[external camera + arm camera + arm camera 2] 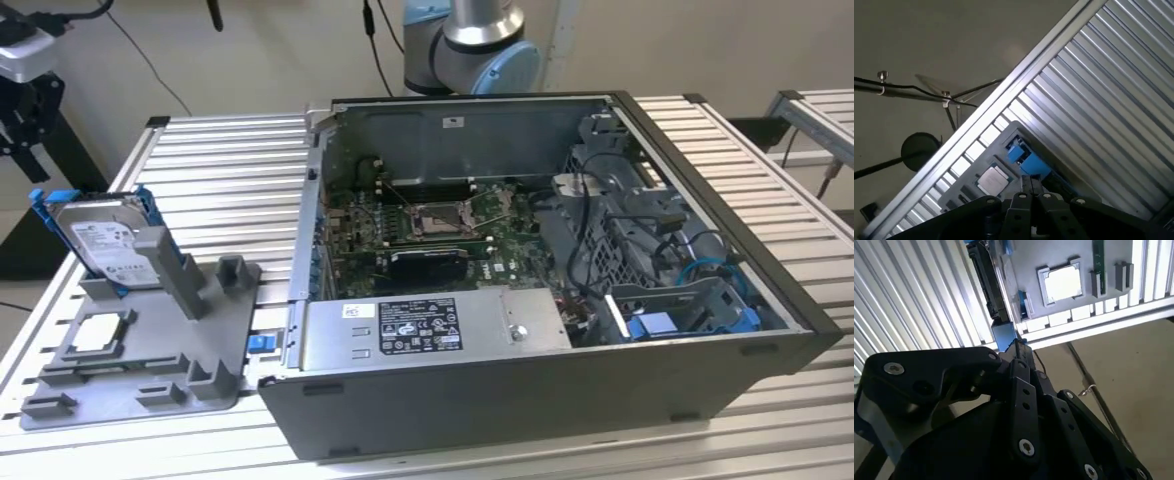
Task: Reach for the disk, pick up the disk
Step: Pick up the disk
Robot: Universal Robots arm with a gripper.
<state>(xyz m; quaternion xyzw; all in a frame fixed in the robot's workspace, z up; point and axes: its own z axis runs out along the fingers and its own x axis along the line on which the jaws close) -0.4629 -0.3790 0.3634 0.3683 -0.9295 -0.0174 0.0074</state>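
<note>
Two fingers (1027, 188) of the gripper (1031, 186) lie pressed together in the first wrist view, with no gap between them and nothing held. In both wrist views the tips line up with the blue bracket (1026, 160) of the disk (104, 238); whether they touch it cannot be told.

In the exterior view the disk stands upright on edge in a slot at the far corner of a grey holder (220, 320), label facing outward, at the exterior view's left. A square chip (100, 335) lies flat in a recess of the same holder, apart from the disk.

The holder rests on a ribbed metal surface (227, 170), just beside an open computer case (534, 400) at the exterior view's right. A grey box (427, 325) with a sticker sits inside the case. The arm base (474, 45) stands behind the case.
</note>
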